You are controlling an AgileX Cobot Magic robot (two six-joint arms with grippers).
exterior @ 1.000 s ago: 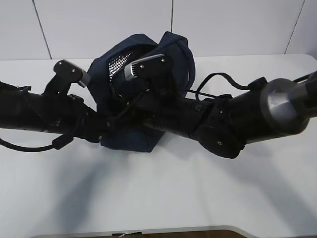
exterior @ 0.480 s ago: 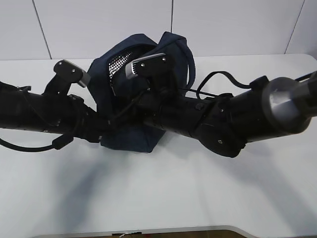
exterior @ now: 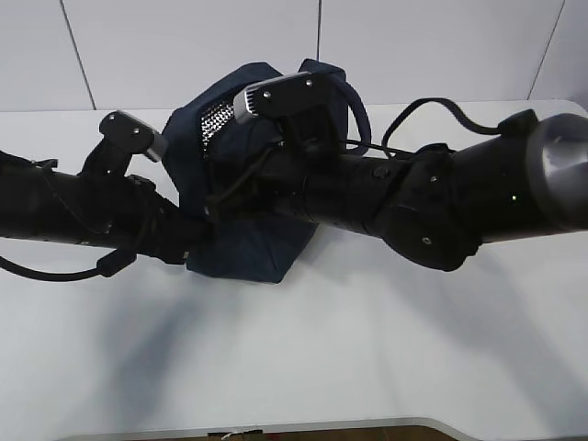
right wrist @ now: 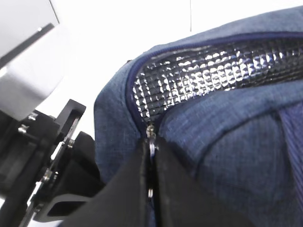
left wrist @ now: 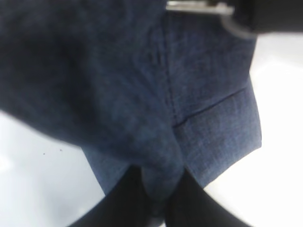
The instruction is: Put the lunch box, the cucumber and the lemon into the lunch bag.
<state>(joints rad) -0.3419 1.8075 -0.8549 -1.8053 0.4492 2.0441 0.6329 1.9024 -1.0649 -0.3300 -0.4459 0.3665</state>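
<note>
The navy lunch bag [exterior: 241, 254] stands at the middle back of the table, and its silver foil lining [right wrist: 213, 75] shows through the partly open zip. My left gripper [left wrist: 159, 198] is shut on a fold of the bag's fabric low on its near left side. My right gripper [right wrist: 150, 158] reaches across from the right and is shut on the zip's metal ring pull [right wrist: 151, 147] at the left end of the opening. The lunch box, the cucumber and the lemon are not visible in any view.
Both black arms [exterior: 386, 197] cross in front of the bag and hide most of it. The left arm [exterior: 83, 216] lies low over the white table [exterior: 303, 358]. A pale wall [exterior: 184, 46] closes the back.
My right gripper has shut on the zip pull. The right arm has since shifted toward the back, and less of the foil lining shows. The left arm has kept still.
</note>
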